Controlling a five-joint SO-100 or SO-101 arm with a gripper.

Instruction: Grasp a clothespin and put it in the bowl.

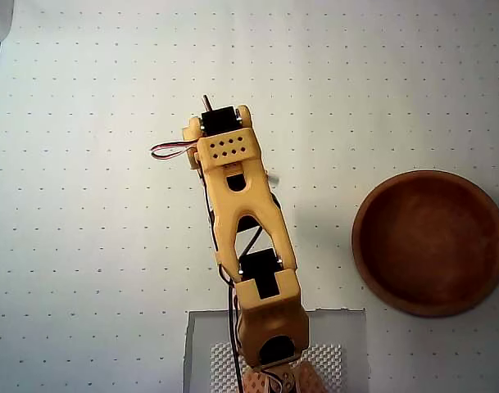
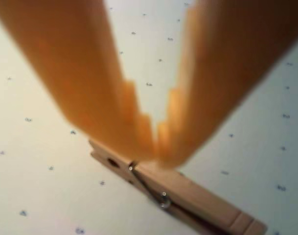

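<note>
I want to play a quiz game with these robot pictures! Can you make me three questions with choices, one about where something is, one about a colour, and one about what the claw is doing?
1. In the overhead view, where is the bowl compared with the arm?
A. To the right
B. To the left
C. Under it

2. What colour is the bowl?
A. Blue
B. Reddish-brown
C. White

3. In the wrist view, what is the gripper doing?
A. Spread wide, far above the clothespin
B. Holding the bowl
C. Fingertips nearly together, right at the clothespin

Answers:
1. A, the bowl sits at the right side of the overhead view, apart from the arm.
2. B, its wood looks reddish-brown, and it is empty.
3. C, the orange fingertips almost meet just over the clothespin lying on the dotted table.
</note>
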